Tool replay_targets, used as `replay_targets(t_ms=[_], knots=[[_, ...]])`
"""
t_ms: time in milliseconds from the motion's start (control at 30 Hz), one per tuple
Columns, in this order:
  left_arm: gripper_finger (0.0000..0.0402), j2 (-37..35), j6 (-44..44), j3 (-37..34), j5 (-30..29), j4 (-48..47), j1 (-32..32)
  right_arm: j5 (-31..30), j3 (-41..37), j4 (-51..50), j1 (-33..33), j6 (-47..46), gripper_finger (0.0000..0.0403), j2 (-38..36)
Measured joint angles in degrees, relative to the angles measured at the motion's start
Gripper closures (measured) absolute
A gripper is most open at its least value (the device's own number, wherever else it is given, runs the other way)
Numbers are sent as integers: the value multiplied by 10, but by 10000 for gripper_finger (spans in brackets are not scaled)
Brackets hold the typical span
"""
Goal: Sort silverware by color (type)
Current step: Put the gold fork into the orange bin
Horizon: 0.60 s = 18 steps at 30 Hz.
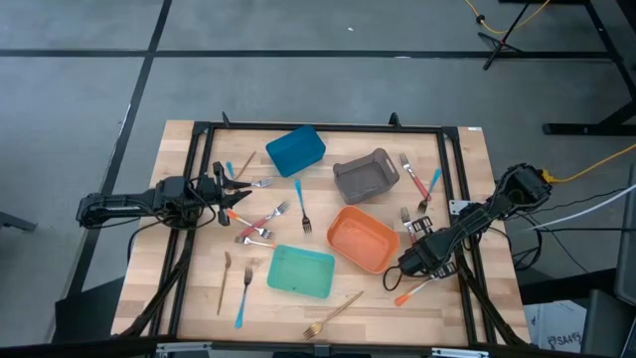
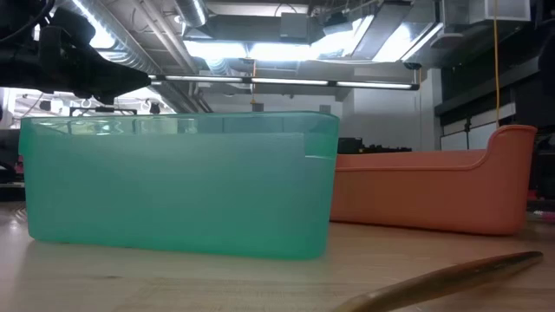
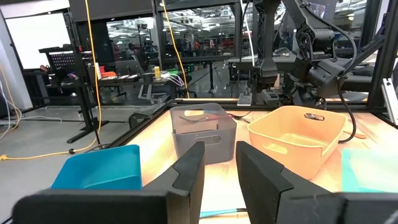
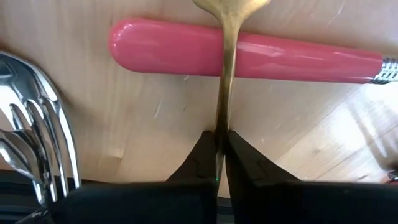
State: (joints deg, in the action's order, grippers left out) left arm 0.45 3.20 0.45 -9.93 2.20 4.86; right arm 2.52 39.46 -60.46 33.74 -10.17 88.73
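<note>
Silverware lies scattered on the wooden table: pink-handled forks point(image 1: 260, 224), a blue-handled fork point(image 1: 301, 206) and a gold fork point(image 1: 333, 315) among it. My right gripper point(image 1: 405, 268) points steeply down beside the orange bin point(image 1: 363, 239) and is shut on a gold utensil point(image 4: 224, 74). That utensil lies across a pink handle point(image 4: 249, 53), with silver fork tines point(image 4: 37, 124) beside it. My left gripper point(image 1: 227, 189) stands level at the table's left, open, with nothing between its fingers point(image 3: 186, 171). My right gripper point(image 4: 221, 134) pinches the gold utensil's thin handle point(image 4: 220, 118) between its two fingertips, coming from above and pointing steeply down. The handle runs straight away from the fingers and crosses over the pink handle; its widening head end point(image 4: 230, 5) leaves the picture.
A blue bin point(image 1: 295, 150) and a grey bin point(image 1: 365, 176) stand at the back. The teal bin point(image 1: 301, 271) stands near the front, left of the orange one. More forks lie at the right point(image 1: 422, 184) and front left point(image 1: 243, 293). A black frame point(image 1: 452, 179) borders the table.
</note>
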Motion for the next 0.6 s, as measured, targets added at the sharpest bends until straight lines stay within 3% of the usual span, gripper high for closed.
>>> replay_targets(t_ms=[600], knots=[[316, 0, 0, 0, 0, 0, 0, 15, 64, -83, 0, 0, 399, 0]])
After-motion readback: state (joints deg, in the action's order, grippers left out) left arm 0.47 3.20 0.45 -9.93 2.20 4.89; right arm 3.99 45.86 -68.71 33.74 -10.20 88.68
